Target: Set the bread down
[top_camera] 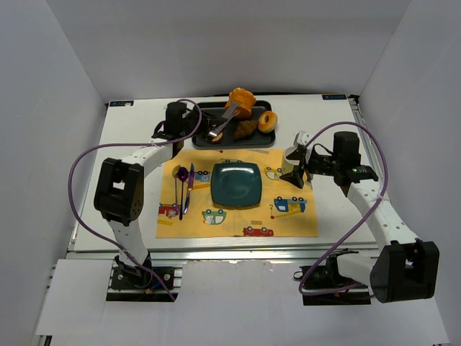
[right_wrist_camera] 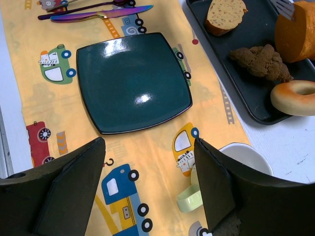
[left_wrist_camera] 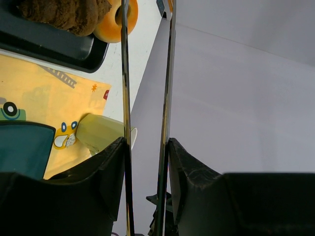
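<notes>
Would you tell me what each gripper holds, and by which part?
The left gripper clamps metal tongs across both arms, far from their tips; the right gripper holds nothing.

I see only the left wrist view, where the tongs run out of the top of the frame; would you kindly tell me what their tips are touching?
Observer: In the right wrist view, one forked tip of the tongs meets the side of the bread, at the back edge of the tray.
Operator: Thank you. Is the plate free?
Observer: Yes, the top view shows the whole teal plate with nothing on it.
Operator: And where is the right arm?
Observer: The right gripper is open above the placemat, beside the cup.
</notes>
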Controlling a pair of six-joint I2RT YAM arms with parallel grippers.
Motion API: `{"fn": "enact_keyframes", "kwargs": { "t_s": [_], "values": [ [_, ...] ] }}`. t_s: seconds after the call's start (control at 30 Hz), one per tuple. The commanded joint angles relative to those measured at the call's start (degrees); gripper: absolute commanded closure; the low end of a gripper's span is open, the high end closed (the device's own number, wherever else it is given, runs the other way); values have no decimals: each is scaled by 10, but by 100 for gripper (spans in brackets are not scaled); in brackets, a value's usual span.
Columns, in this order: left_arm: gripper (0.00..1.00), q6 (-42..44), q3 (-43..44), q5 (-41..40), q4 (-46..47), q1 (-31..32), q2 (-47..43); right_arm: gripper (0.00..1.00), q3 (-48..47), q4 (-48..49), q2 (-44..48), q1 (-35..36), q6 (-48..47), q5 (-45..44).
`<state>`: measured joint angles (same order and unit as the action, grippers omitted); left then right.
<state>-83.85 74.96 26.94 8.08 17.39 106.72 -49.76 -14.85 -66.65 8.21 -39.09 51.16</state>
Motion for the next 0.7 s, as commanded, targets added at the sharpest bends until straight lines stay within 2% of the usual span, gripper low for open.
{"fn": "enact_keyframes", "kwargs": {
  "t_s": [0.0, 0.67],
  "values": [
    [52, -7, 3, -4, 12, 3, -3, 23, 6, 18, 15, -5, 6, 5],
    [52, -38, 12, 0, 48, 2, 34, 22, 10, 18, 16, -7, 4, 4]
  ]
}}
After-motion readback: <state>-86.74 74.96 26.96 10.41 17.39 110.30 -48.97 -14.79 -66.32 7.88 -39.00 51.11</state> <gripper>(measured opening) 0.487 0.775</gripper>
